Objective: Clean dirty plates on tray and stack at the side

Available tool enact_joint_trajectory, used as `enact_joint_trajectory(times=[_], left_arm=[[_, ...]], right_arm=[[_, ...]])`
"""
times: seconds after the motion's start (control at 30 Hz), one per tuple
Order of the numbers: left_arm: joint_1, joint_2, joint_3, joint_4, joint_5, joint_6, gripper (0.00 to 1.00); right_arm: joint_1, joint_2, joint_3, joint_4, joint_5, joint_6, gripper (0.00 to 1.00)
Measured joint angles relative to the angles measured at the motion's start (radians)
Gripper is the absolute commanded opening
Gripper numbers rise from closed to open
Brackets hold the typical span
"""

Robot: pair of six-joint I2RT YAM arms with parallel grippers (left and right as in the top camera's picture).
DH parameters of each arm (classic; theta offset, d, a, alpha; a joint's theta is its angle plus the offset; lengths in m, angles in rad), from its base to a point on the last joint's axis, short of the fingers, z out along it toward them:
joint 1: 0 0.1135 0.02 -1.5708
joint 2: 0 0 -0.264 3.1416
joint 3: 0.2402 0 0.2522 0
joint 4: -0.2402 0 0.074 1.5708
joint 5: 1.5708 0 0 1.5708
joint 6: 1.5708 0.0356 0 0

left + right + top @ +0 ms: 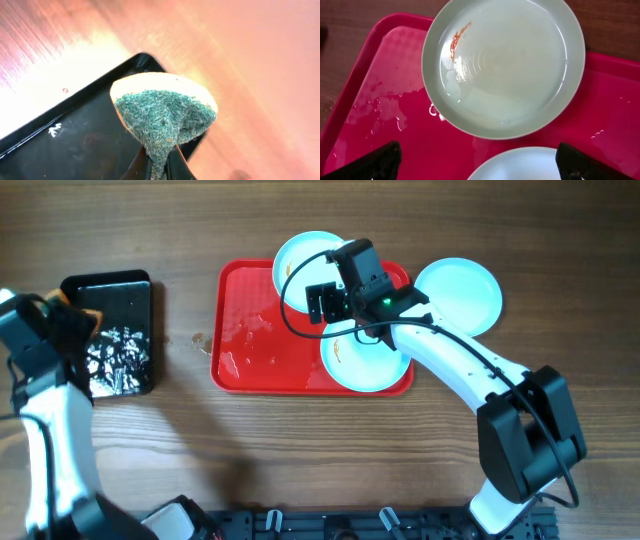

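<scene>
Plates [365, 370], three, pale turquoise, are lying two on the tray [250, 310] and one off it. Left tool [159, 167] is clamping a sponge [165, 107] at its narrow end, with the green scouring face turned toward the wrist camera. It is hanging over a corner of the black tray [110, 285], well apart from the red one, probably so the sponge can wet or drain there. Right tool [480, 162] is hovering with its fingers [370, 162] spread wide and nothing between them. It is hanging above the upper plate [505, 65], seemingly to steady or lift it. That plate is carrying an orange-brown smear [459, 36] near its rim and a film of water, and is lying across the tray's far rim. Lower plate [365, 370] is sitting in the near right corner of the tray, just beside the upper one. Side plate [460, 292] is resting on the bench [300, 460] to the right of the tray. It is looking clean and is probably the start of the stack. Tray floor is showing water puddles. Obstructions: the right arm is crossing above the lower plate and hiding part of the upper plate from overhead. The spread tool is occupying the space a sponge would need.
</scene>
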Motion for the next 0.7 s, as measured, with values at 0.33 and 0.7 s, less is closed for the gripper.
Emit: enact_joint_trajectory(times=[0.33, 0.7], left_arm=[[0.0, 0.023, 0.0, -0.149, 0.034, -0.053, 0.04], [-0.005, 0.023, 0.0, -0.152, 0.093, -0.056, 0.04]], right_arm=[[0.01, 0.149, 0.014, 0.253, -0.051, -0.009, 0.97], [0.112, 0.294, 0.08, 0.269, -0.019, -0.14, 0.82]])
